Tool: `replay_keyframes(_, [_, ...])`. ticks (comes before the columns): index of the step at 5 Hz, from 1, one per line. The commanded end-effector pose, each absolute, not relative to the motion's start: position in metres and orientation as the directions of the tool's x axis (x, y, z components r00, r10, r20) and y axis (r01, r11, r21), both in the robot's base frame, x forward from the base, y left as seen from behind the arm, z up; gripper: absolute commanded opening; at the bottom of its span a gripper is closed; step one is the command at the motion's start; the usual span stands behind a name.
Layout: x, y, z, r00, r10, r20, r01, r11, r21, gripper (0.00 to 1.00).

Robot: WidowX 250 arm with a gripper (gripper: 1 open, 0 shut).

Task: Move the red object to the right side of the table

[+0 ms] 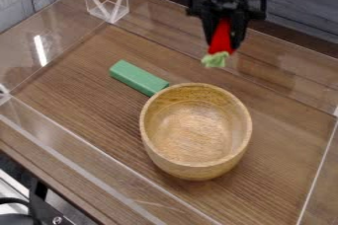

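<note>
One green block (137, 77) sits left, wooden bowl (197, 128) mid-desk. Gripper (224, 34) up top w/ fingers clamped shut on the red object (220, 39), leafy end hanging down, clear of the desk (79, 120). Carry it further right, past the bowl rim, lower gently before letting go.

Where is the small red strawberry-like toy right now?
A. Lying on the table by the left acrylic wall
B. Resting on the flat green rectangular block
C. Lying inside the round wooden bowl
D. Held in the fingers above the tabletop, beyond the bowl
D: the small red strawberry-like toy hangs clamped in the fingers, clear of the dark wood-grain tabletop, behind the empty round wooden bowl.
</note>
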State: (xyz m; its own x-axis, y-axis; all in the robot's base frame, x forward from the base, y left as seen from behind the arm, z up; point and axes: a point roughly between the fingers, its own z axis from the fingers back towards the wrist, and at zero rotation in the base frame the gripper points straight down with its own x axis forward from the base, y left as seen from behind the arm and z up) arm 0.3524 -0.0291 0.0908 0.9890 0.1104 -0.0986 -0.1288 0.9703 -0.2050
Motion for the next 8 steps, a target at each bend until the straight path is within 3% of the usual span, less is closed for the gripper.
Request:
replay_keyframes(1, [0.363,-0.039,0.083,0.994,0.096,-0.044,-0.103,0.976,-0.194,0.0])
replay_keyframes(2, [0.362,-0.019,0.099,0.994,0.106,-0.011,-0.106,0.974,-0.2,0.0])
replay_keyframes(4, [0.374,-0.026,0.077,0.994,0.111,-0.001,-0.109,0.976,-0.189,0.0])
replay_keyframes(6, [0.37,-0.032,0.057,0.993,0.118,0.008,-0.114,0.977,-0.179,0.0])
replay_keyframes(8, [0.37,-0.036,0.053,0.994,0.112,0.019,-0.106,0.977,-0.187,0.0])
